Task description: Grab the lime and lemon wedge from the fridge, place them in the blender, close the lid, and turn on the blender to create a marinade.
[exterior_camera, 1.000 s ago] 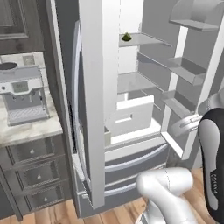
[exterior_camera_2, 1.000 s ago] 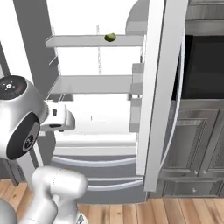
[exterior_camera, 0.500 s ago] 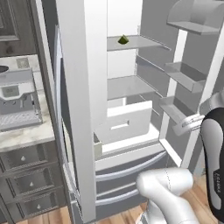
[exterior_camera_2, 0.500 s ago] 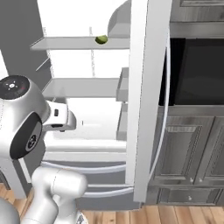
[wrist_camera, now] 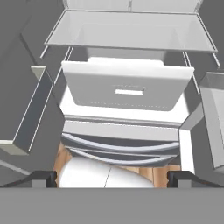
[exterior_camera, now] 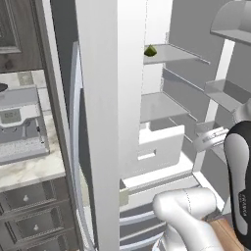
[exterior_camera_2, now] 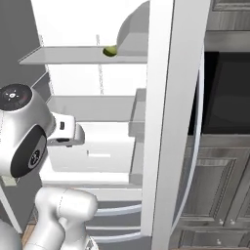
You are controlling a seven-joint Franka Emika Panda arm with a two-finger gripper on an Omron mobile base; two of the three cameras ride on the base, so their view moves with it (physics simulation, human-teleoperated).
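Beyond the two dark finger tips point(wrist_camera: 42, 176), spread wide on the gripper point(wrist_camera: 112, 178) with nothing between them, a white fridge drawer point(wrist_camera: 126, 89) faces the hand. Well above and past them, on the pale upper shelf point(exterior_camera: 171, 53) of the tall white fridge point(exterior_camera_2: 166, 122), sits one small olive-green piece of fruit. Against the earlier pictures both base views have swung, so the white door edge now covers more of the shelves

Smooth matt white fridge point(exterior_camera: 110, 98), pale translucent shelves point(exterior_camera_2: 83, 54), marble-look counter point(exterior_camera: 29, 169), wood floor point(wrist_camera: 61, 153).
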